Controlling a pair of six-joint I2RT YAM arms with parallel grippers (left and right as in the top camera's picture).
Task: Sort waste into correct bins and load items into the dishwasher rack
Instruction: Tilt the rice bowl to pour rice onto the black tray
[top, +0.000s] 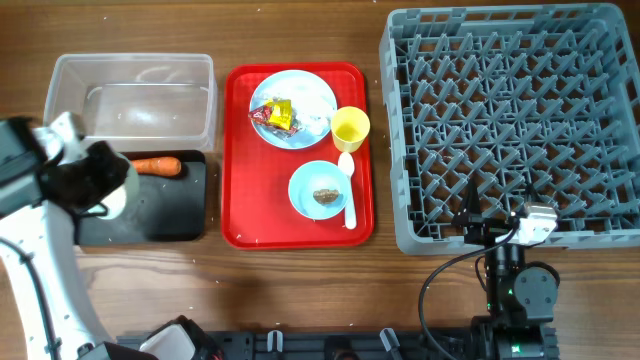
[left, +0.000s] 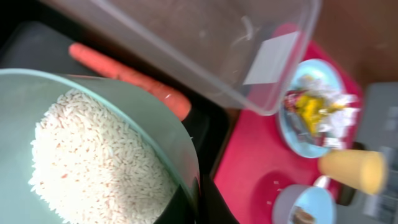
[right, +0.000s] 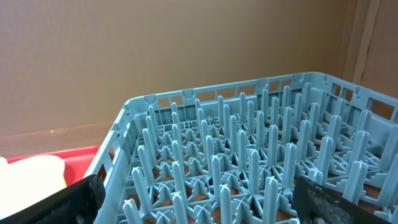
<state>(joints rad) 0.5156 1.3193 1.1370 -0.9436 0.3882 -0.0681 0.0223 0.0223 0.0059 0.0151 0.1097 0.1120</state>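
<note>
My left gripper is shut on the rim of a light blue bowl full of white rice. It holds the bowl over the black tray, beside the orange carrot that lies in that tray; the carrot also shows in the left wrist view. The clear tub stands just behind. On the red tray are the plate with wrappers and tissue, the yellow cup, the white spoon and a second bowl with a brown lump. My right gripper is open and empty over the front edge of the grey rack.
The left arm covers the black tray's left end. The rack's upright pegs stand right in front of the right fingers. Bare wooden table lies in front of the trays.
</note>
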